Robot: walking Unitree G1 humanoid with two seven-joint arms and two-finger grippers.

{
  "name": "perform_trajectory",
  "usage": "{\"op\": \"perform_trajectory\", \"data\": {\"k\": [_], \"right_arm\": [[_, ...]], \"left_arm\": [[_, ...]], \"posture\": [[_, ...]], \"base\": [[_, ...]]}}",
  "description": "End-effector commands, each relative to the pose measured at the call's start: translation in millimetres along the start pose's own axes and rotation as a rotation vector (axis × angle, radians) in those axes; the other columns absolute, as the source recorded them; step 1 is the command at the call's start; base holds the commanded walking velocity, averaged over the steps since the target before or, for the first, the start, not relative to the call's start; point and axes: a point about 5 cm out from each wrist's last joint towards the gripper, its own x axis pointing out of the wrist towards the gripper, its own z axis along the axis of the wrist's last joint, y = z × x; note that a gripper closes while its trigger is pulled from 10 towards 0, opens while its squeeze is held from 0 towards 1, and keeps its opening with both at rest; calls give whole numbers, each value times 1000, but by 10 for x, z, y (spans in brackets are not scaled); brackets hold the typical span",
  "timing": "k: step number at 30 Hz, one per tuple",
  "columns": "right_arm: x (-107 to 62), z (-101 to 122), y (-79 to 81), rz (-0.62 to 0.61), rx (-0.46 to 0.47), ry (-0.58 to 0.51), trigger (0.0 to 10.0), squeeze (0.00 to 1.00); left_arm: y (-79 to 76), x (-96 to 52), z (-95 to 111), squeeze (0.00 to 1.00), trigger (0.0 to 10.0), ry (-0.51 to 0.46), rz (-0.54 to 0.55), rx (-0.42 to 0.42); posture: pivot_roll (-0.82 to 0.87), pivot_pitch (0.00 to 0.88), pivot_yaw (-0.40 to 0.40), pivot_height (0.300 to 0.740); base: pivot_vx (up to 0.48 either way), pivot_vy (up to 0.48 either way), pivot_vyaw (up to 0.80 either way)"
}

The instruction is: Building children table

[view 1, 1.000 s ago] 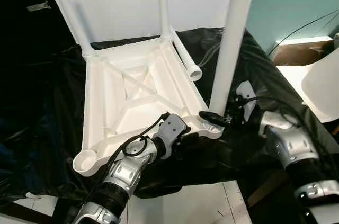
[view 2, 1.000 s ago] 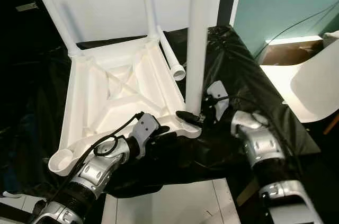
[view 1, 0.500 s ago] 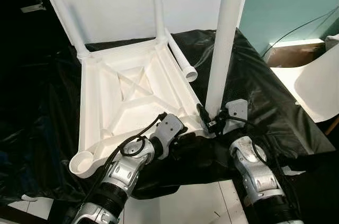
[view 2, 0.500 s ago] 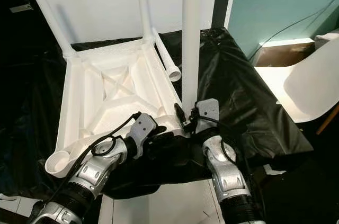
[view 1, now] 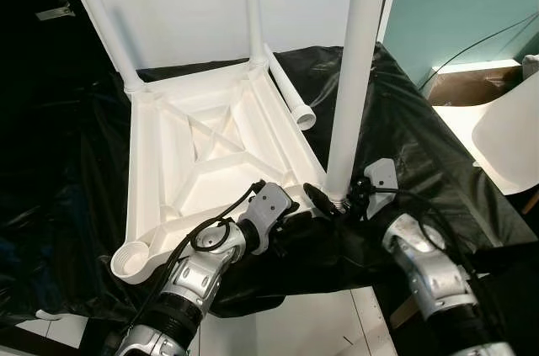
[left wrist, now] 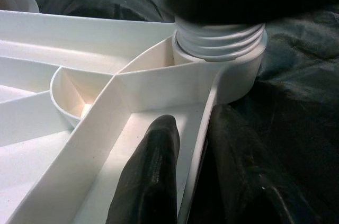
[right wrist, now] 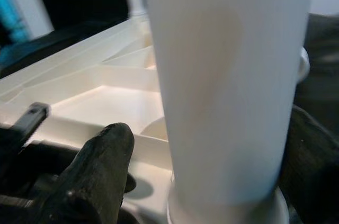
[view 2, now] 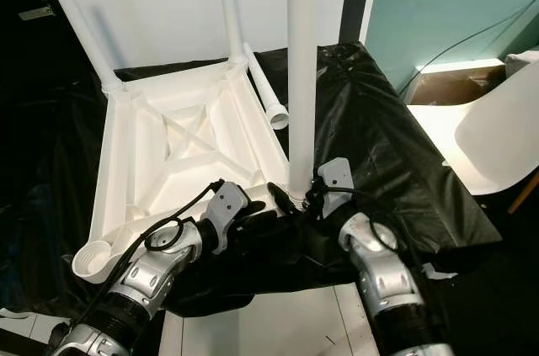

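**Screwing in leg number three, holding the frame steady**

Right gripper [view 2: 296, 198] is sitting low-centre in the right eye view, its two black fingers wrapped around the foot of the upright white leg [view 2: 301, 70]. I'm reading that as clamped on the leg, since the right wrist view has a finger [right wrist: 98, 168] on one side of the tube and dark finger material on the other. Left gripper [view 1: 290, 220] is just left of it, pinching the near rim of the upside-down white tabletop [view 1: 202, 162], one finger [left wrist: 151, 179] inside the rim and the other outside on the black sheet [view 1: 404, 137]. I'm guessing that grip is there to stop the frame spinning while the leg is being turned.

The tabletop is lying in the middle of the head views, two legs already standing at its far corners, a loose leg [view 1: 290, 95] lying alongside its right edge, and an empty socket [view 1: 133, 257] at lower left.

The left wrist view is giving me what the head cams aren't: threads [left wrist: 220, 41] showing above the corner socket, so the leg probably isn't fully seated.
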Motion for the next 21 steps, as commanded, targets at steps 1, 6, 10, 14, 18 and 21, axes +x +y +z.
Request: {"op": "perform_trajectory", "data": {"k": [1, 6, 10, 14, 18, 21], "right_arm": [[23, 61, -31, 61, -11, -5, 10000, 0], [13, 120, -245, 74, -51, 21, 10000, 0], [31, 191, -262, 127, -17, 12, 0, 0], [37, 191, -238, 172, 12, 24, 0, 0], [85, 3, -35, 108, 108, 50, 0, 0], [124, -175, -2, -211, 19, 122, 0, 0]], "left_arm": [[-110, -22, -245, 0, 10000, 99, -67, -54], [-107, -18, -241, 0, 10000, 100, -69, -51], [-100, -21, -242, 0, 10000, 101, -67, -49], [-97, -20, -242, 0, 10000, 102, -65, -48], [-109, -12, -246, 0, 10000, 99, -65, -52], [-121, -7, -247, 0, 10000, 96, -62, -57]], "posture": [[-90, 0, 51, 740], [-92, 0, 54, 740], [-90, 0, 55, 740], [-91, 0, 53, 740], [-89, 0, 45, 740], [-85, 0, 39, 740]], "base": [[0, 0, 0], [0, 0, 0], [0, 0, 0], [0, 0, 0], [0, 0, 0], [0, 0, 0]]}}
